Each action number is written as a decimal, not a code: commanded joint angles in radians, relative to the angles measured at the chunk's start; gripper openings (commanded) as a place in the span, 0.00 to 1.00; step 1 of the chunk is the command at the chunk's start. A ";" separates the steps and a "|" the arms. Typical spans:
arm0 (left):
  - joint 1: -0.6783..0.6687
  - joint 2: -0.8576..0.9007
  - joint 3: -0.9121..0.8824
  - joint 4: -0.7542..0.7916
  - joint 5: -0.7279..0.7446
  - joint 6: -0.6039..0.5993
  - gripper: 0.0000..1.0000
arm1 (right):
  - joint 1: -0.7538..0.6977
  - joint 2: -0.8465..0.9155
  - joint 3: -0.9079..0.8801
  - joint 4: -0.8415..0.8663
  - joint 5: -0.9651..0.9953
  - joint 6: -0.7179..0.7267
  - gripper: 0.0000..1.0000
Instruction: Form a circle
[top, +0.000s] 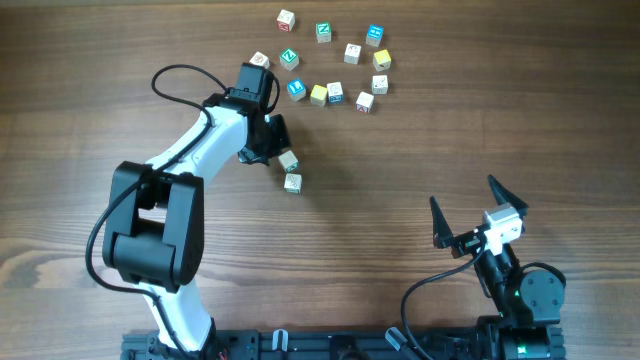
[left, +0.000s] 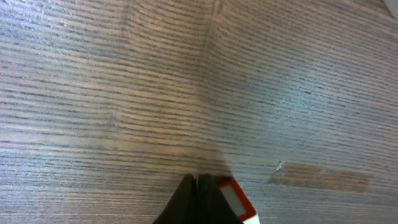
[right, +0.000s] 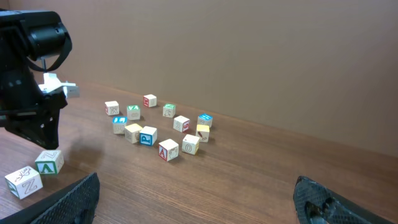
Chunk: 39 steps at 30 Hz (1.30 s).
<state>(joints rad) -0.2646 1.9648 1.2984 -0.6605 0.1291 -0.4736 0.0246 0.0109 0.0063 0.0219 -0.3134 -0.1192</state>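
Over on the far side of the table (top: 100, 80), the letter cubes (top: 352, 52) are spread in a loose ring, not yet drawn into a tight circle. An oval is what is made out from overhead. Its long axis is laid left to right across the table, and two cubes are caught inside the loop. On the near side of that oval a yellow cube (top: 318, 95) is lined up between a teal-faced cube (top: 296, 89) and a white cube (top: 335, 92).

Apart from the ring, nearer the robot, two more are found: the first stray cube (top: 288, 160) and just in front of it the second stray cube (top: 292, 182). A short line is formed by the pair, pointed almost straight toward the near edge. Whether they touch cannot be told.

The left gripper (top: 277, 148) is lowered to the wood right beside the first stray cube. Its fingers are pressed flat together and nothing is pinched between them. In the left wrist view a red-edged cube face is seen against the side of the fingertips.

The right gripper (top: 462, 190) is held well apart from all of this at the near right. Its jaws are spread wide and nothing is held between them.
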 joint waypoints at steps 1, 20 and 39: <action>0.000 0.014 -0.010 -0.006 0.002 -0.006 0.04 | 0.002 -0.006 -0.001 0.003 0.003 -0.010 1.00; 0.000 0.014 -0.010 -0.043 0.002 -0.006 0.04 | 0.002 -0.006 -0.001 0.003 0.003 -0.010 1.00; 0.000 0.014 -0.010 -0.066 0.001 -0.006 0.04 | 0.002 -0.006 -0.001 0.003 0.003 -0.010 1.00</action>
<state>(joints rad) -0.2646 1.9648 1.2984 -0.7238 0.1291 -0.4736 0.0246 0.0109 0.0063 0.0219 -0.3130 -0.1192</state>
